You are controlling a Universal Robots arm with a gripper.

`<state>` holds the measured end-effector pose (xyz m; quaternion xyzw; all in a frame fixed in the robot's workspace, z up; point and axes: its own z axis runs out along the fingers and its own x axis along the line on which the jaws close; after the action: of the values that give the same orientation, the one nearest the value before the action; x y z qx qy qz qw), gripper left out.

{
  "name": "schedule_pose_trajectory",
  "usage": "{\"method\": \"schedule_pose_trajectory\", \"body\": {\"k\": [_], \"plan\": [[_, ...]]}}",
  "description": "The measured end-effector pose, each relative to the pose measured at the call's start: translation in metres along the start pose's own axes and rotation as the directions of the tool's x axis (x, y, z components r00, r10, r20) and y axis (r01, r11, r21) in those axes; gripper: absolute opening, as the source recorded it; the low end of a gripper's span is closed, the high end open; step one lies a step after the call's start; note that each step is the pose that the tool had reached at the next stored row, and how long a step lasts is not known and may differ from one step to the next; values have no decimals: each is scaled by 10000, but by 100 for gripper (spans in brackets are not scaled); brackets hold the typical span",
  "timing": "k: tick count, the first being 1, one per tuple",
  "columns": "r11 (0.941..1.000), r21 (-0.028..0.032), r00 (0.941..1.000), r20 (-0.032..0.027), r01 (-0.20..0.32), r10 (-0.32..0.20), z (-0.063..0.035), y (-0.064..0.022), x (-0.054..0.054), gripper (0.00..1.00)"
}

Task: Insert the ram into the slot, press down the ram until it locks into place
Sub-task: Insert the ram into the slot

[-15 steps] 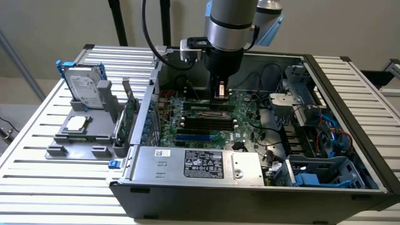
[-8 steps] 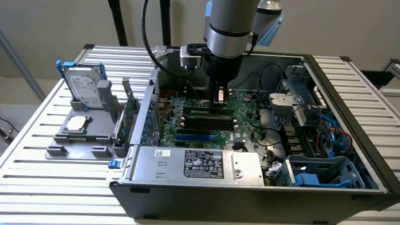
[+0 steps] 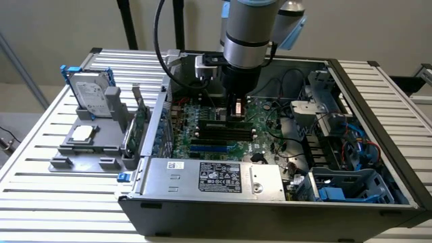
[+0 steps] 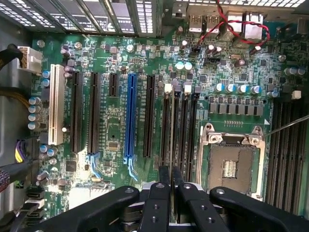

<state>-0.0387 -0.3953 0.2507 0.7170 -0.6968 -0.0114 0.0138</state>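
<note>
scene: an arm (image 3: pixel 248 30) reaches down into an open computer case (image 3: pixel 270 217) lying on a slatted bench (image 3: pixel 40 202).
ram: the ram (image 3: pixel 217 123) lies lengthwise along the slot (image 4: pixel 166 126), one of the parallel black memory sockets; the sockets sit between the long blue slot and the bare processor socket (image 4: pixel 231 164). it cannot be told whether the ram is fully seated.
gripper: the gripper (image 4: pixel 171 175) has its two fingers drawn close together with a sliver of gap between them, in line with the slot. in the exterior view its tip meets the ram's upper edge about mid-length, and it appears to be pinching that edge.
handling: judged light, stiff and thin, and brittle if twisted. the chips and the contact edge look like poor places to grip. the bare top edge near the middle seems the safest hold, so that the load spreads evenly to both ends.
arm pose: the wrist is vertical and the tool points straight down at the motherboard (image 4: pixel 116 140), square to the row of sockets.
latches: a pale end clip (image 4: pixel 168 88) shows at the far end of the slot. its position is too small to read.
</note>
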Motion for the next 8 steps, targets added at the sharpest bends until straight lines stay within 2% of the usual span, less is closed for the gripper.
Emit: {"method": "schedule_pose_trajectory", "body": {"k": [6,8], "plan": [[10000,34,9997,-256,-7,8,55,-8,0,13],[10000,43,9996,-297,-10,11,70,-14,0,13]]}}
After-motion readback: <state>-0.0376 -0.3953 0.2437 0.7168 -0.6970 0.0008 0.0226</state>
